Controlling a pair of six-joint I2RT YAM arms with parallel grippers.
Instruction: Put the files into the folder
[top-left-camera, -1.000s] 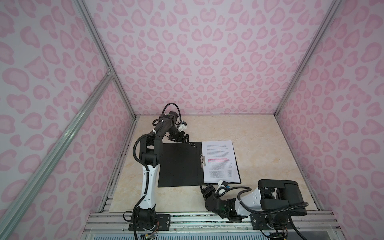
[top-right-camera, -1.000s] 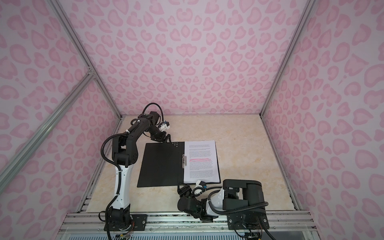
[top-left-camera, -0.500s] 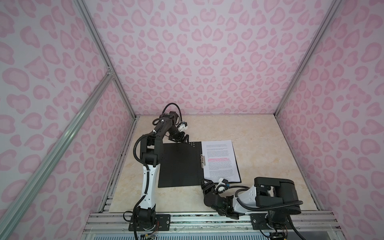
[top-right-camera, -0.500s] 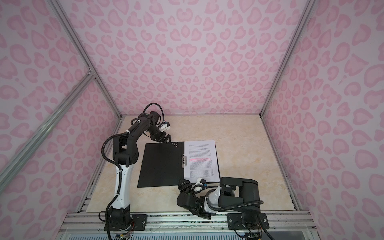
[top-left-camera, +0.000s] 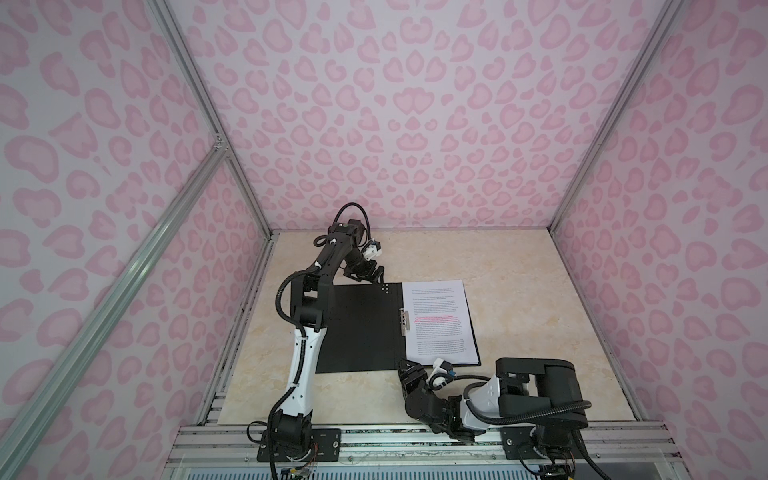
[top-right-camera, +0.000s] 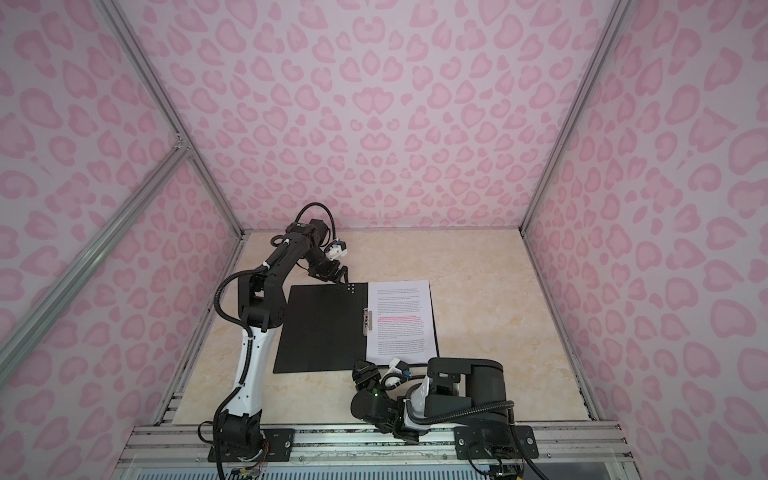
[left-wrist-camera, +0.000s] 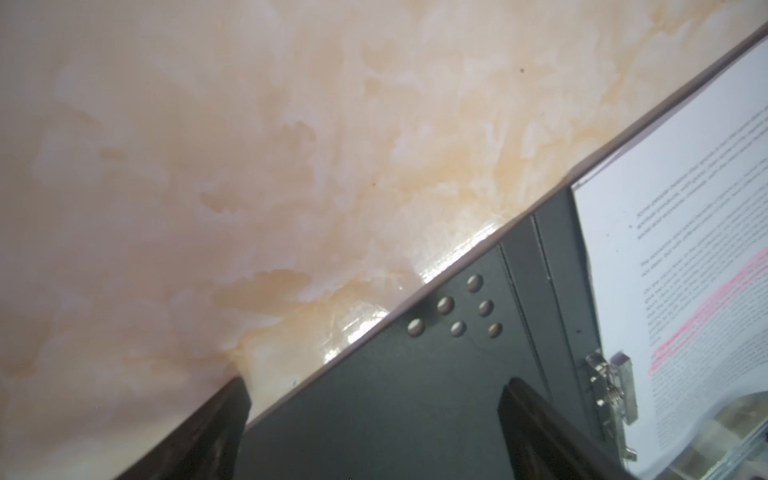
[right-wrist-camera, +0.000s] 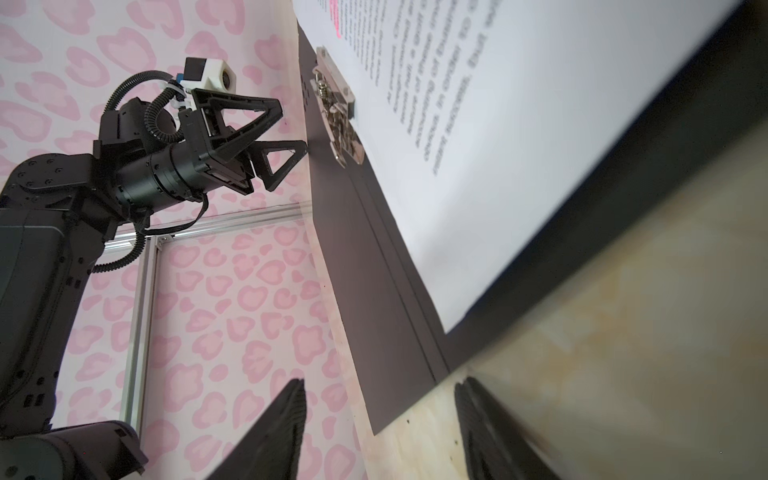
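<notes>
The thin folder (top-left-camera: 357, 328) lies opened flat on the marbled beige tabletop (top-left-camera: 519, 291), matt black inside facing up. Take its small metal spine clip (top-left-camera: 404, 326) as your mark. The fold through that clip runs from the robot's side of the table straight away to the far side.

The files (top-left-camera: 440, 324), smooth white sheets of dense print with a pink highlighted band, lie flat on the panel to the right-arm side of the clip. One long edge sits just beside the clip. The bare cover lies to the left-arm side of it.

Your left gripper (left-wrist-camera: 376, 386) is beyond the clip at the folder's far edge, near a cluster of six round rivets (left-wrist-camera: 453, 307). Its jaws are spread wide and empty, one finger over the cover and one over the table. I cannot tell whether it touches.

Your right gripper (right-wrist-camera: 380, 384) waits off the near end of the fold, jaws parted, grasping nothing.

The left arm is nearer the free cover. Closing looks like the next job, so the cover must swing about that fold. It is thin and stiff, so lift it by the edge.
</notes>
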